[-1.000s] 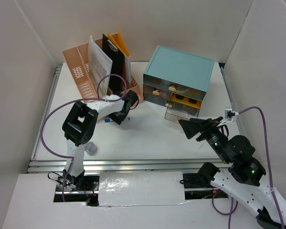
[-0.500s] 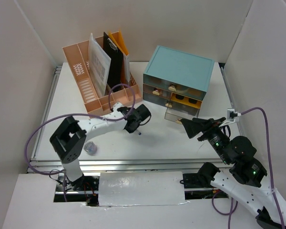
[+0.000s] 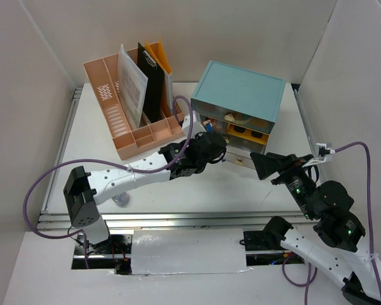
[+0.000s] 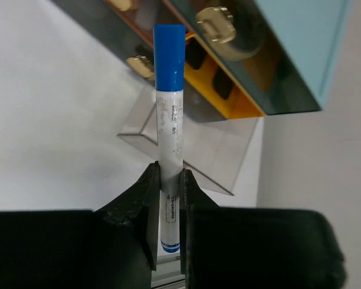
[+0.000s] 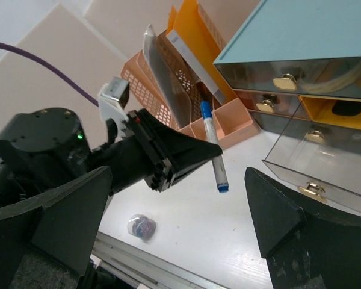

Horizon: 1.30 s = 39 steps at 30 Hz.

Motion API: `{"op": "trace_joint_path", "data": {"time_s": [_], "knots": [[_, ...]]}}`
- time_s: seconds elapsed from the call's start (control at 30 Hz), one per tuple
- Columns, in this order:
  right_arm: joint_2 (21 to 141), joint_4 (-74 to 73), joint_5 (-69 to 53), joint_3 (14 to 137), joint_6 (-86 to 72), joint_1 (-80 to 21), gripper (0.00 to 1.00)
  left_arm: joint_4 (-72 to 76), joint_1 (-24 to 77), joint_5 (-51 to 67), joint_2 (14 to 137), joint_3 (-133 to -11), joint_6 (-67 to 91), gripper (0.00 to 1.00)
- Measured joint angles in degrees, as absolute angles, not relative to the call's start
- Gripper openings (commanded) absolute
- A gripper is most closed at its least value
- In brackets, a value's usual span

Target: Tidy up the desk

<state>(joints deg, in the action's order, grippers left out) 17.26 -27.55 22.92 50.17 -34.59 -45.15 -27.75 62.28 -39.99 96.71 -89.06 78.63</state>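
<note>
My left gripper (image 3: pixel 211 146) is shut on a white marker with a blue cap (image 4: pixel 169 102) and holds it above the white desk (image 3: pixel 178 190), just in front of the teal drawer cabinet (image 3: pixel 241 92). The marker's cap points above the cabinet's open clear bottom drawer (image 4: pixel 195 153). In the right wrist view the marker (image 5: pixel 213 147) hangs tilted from the left gripper (image 5: pixel 186 158). My right gripper (image 3: pixel 267 165) is open and empty, to the right of the open drawer (image 3: pixel 241 157), facing the left gripper.
A pink slotted organizer (image 3: pixel 124 121) with folders and a black clipboard stands at the back left. A small clear bundle of coloured bits (image 3: pixel 120 198) lies near the front rail (image 3: pixel 178 219). White walls enclose the desk.
My left arm has swung right from beside the pink organizer to the front of the cabinet, carrying the marker. My right gripper has drawn back a little to the right.
</note>
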Motion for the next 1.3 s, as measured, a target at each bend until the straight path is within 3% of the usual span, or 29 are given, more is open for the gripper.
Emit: {"op": "trace_joint_path", "data": {"time_s": [0.27,0.63,0.7,0.77,0.87,1.3], "knots": [[16.6,-31.4,25.8,52.8,-34.3,-45.1,1.00,-10.7,62.1,-36.2,101.7,-93.6,70.6,0.00],[13.5,-34.4,27.4,53.4,-34.2,-45.1,1.00,-6.3,61.8,-34.1,115.5,-100.5,73.9,0.24],[13.2,-34.9,27.5,53.4,-34.2,-45.1,1.00,-6.0,61.5,-33.5,117.4,-101.8,74.1,0.43],[12.7,-35.4,27.5,53.4,-34.2,-45.1,1.00,-5.6,61.1,-32.6,119.5,-103.7,74.4,0.79],[11.8,-35.7,27.7,53.4,-34.0,-45.1,1.00,-5.7,60.1,-31.0,121.3,-105.1,75.2,0.99],[14.6,-33.6,32.4,50.2,-35.2,-45.1,0.97,-10.5,59.6,-32.4,114.4,-105.1,69.5,1.00]]}}
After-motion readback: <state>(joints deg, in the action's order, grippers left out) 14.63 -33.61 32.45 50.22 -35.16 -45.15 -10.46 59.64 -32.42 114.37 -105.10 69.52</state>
